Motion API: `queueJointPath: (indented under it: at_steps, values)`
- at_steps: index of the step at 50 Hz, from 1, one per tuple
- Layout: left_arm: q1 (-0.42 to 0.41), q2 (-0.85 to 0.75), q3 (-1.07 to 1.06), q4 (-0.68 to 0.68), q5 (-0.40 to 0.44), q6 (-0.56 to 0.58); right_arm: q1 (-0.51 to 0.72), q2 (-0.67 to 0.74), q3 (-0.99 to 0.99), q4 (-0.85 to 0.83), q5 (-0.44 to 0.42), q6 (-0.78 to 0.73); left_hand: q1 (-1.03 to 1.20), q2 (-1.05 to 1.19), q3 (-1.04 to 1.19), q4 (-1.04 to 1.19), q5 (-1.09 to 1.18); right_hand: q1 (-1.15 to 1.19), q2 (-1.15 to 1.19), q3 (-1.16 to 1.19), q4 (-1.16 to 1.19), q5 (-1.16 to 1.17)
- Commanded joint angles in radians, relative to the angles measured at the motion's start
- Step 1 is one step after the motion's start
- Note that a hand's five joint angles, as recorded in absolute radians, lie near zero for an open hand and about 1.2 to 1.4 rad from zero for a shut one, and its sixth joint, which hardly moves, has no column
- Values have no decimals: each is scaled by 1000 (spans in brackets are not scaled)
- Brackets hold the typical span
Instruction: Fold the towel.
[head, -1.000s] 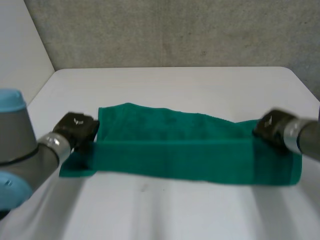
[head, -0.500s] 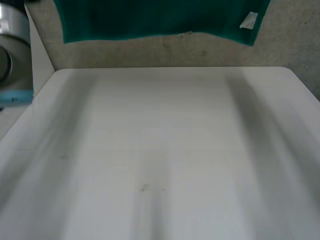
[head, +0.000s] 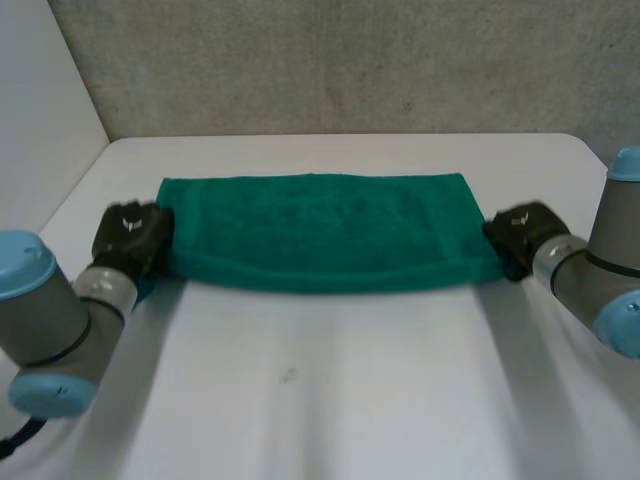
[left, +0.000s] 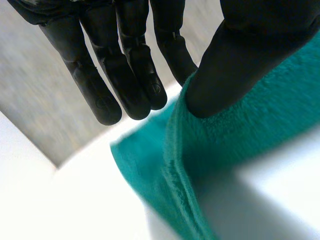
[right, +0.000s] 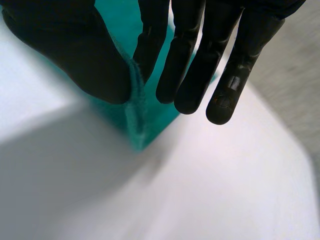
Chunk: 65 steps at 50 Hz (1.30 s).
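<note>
Left robot hand (head: 130, 238) is clamped on the left end of the green towel (head: 320, 230), pinched between thumb and straight fingers; the right end is pinched likewise by the right robot hand (head: 520, 238). The towel's near edge is held up above the white bench (head: 330, 400). Beyond, a grey wall (head: 350, 60) is seen.

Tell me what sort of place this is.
Probably a robotics lab or test bench: a bare white table against a plain grey wall, and a green towel pinched at its two ends by the robot's left hand and right hand.
</note>
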Motion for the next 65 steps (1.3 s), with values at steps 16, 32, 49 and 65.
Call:
queueJointPath:
  at_steps: [16, 32, 49, 65]
  values:
    - [1, 295, -107, -510, 74, 405, -79, -385, 367, 228, 4, -457, 243, 195, 200, 200, 262, 410, 218, 210, 207, 239]
    - [-75, -211, 353, -141, 60, 402, 16, -6, -21, -61, 104, -234, 243, 195, 200, 200, 262, 410, 218, 210, 207, 239]
    - [-105, -475, 605, -72, -3, 408, 30, 281, -307, -170, 133, -197, -978, -1027, -1021, -1022, -960, -805, -997, -1005, -1008, -976]
    - [-142, -254, 418, -66, 1, 391, -3, -115, 87, -180, 17, 22, -978, -1027, -1021, -1022, -960, -811, -1004, -1012, -1015, -982]
